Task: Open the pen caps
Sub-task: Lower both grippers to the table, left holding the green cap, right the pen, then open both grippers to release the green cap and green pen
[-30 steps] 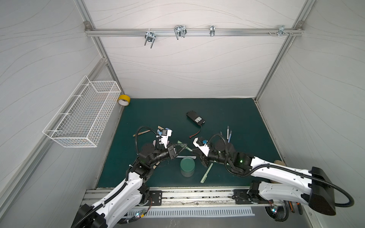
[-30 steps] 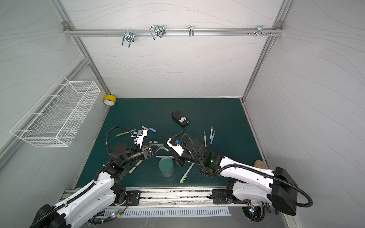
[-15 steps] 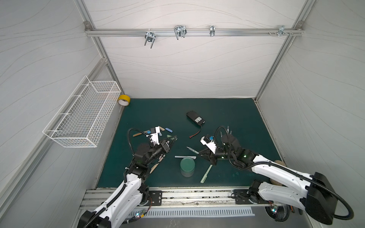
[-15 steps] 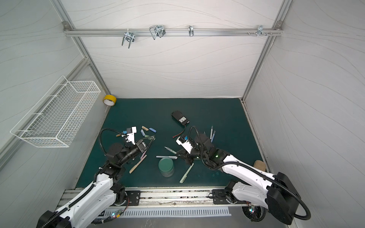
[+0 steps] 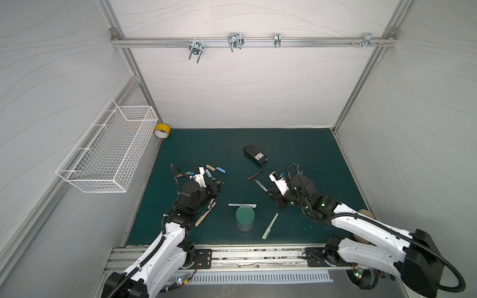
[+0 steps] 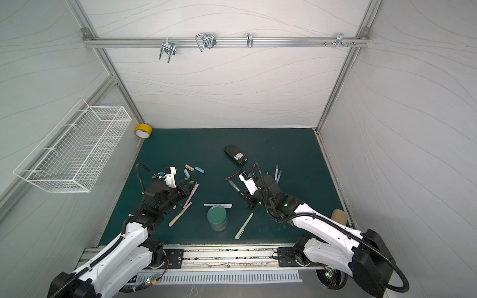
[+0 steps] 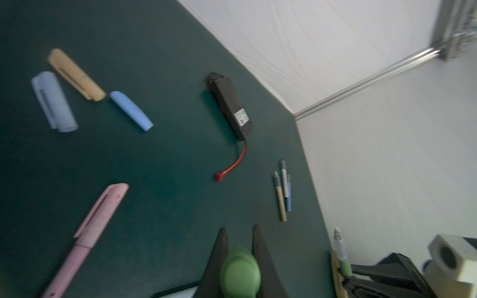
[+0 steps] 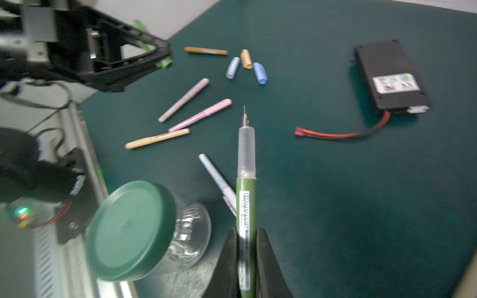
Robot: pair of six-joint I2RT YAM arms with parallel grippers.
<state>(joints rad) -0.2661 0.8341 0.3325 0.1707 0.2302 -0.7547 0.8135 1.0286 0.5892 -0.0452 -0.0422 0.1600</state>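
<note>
nearest the front rail, a clear glass jar with a dark green lid [image 5: 244, 216] is seen standing on the dark green mat [image 5: 296, 144]. a pale green plastic pen [image 5: 269, 226] is laid just beside the jar, and a white pen [image 5: 242, 205] just behind it. near the left arm, a tan pen [image 6: 180, 214] and a capped pink pen [image 6: 191, 195] are laid side by side.

further in, the right gripper [image 8: 246, 232] is clamped on the barrel of an olive green pen [image 8: 246, 201], whose clear section and bare metal nib are pointed away from the jaws. the left gripper [image 7: 240, 228] is closed around a short rounded green pen cap [image 7: 241, 271], which is held well apart from that pen.

beyond the left gripper, three loose caps are grouped on the mat: a pale blue cap [image 7: 54, 102], a tan cap [image 7: 76, 74] and a brighter blue cap [image 7: 131, 111]. three uncapped pen bodies [image 7: 284, 191] are lined up near the right wall. farthest back, a black battery pack with a red wire [image 5: 255, 154] is found.
</note>
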